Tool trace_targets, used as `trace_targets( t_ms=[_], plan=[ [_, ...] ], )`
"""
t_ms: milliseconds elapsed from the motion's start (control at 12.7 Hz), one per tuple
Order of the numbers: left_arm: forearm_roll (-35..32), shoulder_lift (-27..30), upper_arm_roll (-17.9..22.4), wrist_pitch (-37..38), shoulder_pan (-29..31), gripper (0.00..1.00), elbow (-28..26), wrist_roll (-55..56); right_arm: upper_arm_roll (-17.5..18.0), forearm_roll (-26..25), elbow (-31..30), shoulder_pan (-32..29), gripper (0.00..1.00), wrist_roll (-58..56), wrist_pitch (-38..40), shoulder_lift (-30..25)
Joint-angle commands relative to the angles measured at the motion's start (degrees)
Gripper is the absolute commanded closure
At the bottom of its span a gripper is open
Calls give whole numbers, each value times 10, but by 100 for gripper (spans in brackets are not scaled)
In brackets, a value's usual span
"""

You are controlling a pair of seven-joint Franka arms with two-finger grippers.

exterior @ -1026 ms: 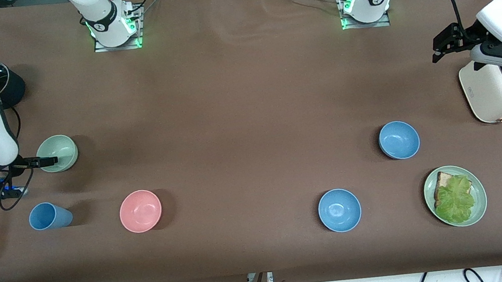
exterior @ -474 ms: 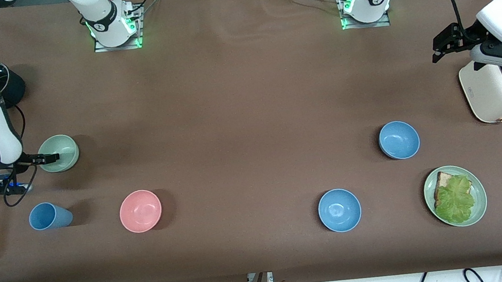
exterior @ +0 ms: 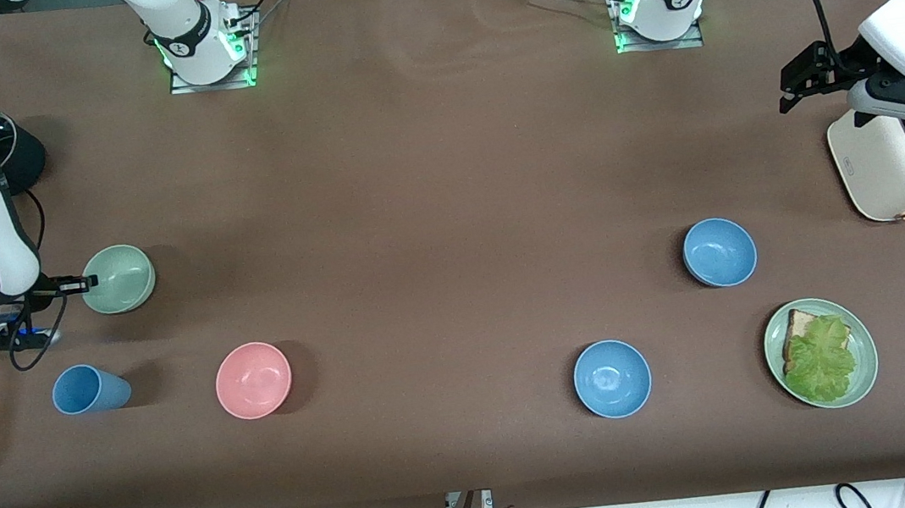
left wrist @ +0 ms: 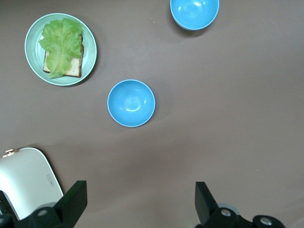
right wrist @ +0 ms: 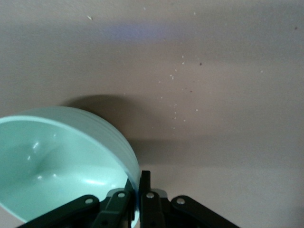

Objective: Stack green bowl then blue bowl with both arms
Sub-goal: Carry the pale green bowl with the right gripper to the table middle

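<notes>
Nothing is stacked yet: every bowl is on its own at the brown counter (exterior: 430, 205).

At the right arm's end of the counter, the right tool (exterior: 85, 284) is seen clamped on the rim of the small round pale mint-green matte bowl (exterior: 119, 278); in the right wrist view the fingers (right wrist: 127, 197) are pressed together with the bowl wall (right wrist: 71, 156) pinched between them. Whether the green bowl is resting on the counter or just raised cannot be told. The grasp step is judged done; the carry is not begun.

Nearer the front camera a blue plastic cup (exterior: 89, 389) and a small round pink bowl (exterior: 253, 380) are noted, well apart from each other and from the green bowl.

Toward the left arm's end, two small round mid-blue bowls are noted: one nearer the camera (exterior: 612, 378) and one farther from it (exterior: 719, 252). Both are empty and untouched. Beside them a flat green plate with toast and lettuce (exterior: 864, 365) is seen.

The left tool (exterior: 803, 78) hangs beside a white toaster (exterior: 886, 170), its fingers (left wrist: 71, 204) spread wide and holding nothing; this arm is waiting.

Left to do, as judged: the green bowl is to be set down as a base, and a blue bowl is to be picked up by the left arm and nested in it.
</notes>
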State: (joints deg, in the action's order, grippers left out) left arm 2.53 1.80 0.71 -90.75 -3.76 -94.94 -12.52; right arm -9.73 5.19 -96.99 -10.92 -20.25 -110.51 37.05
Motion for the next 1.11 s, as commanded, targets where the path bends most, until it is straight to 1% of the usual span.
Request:
trace_targets(
  t_ms=[0, 237, 316, 395, 553, 711, 868, 947, 1026],
  plan=[
    [-2, -7, 1, 14, -1, 0, 17, 4, 14, 10, 27, -2, 100, -6, 30, -15],
    [-2, -6, -2, 14, -2, 0, 17, 4, 24, 39, 97, 4, 100, 1, 113, -21],
    [-2, -6, -2, 14, -1, 0, 16, 4, 37, 49, 118, 5, 100, 2, 137, -21],
    [-2, -6, -2, 14, -2, 0, 17, 4, 53, 57, 129, 5, 100, 29, 152, -24],
    [-2, -7, -3, 14, -2, 0, 17, 4, 108, 57, 132, 7, 100, 129, 157, -38],
    [-2, -7, -2, 14, -2, 0, 17, 4, 182, 56, 132, 7, 100, 236, 157, -42],
    [-2, -6, -2, 14, -1, 0, 17, 4, 251, 54, 132, 18, 100, 316, 145, -40],
    [-2, -7, -2, 14, -1, 0, 17, 4, 262, 55, 132, 41, 100, 354, 130, -37],
    [-2, -6, -2, 14, -2, 0, 19, 4, 263, 56, 133, 75, 100, 390, 108, -34]
  ],
)
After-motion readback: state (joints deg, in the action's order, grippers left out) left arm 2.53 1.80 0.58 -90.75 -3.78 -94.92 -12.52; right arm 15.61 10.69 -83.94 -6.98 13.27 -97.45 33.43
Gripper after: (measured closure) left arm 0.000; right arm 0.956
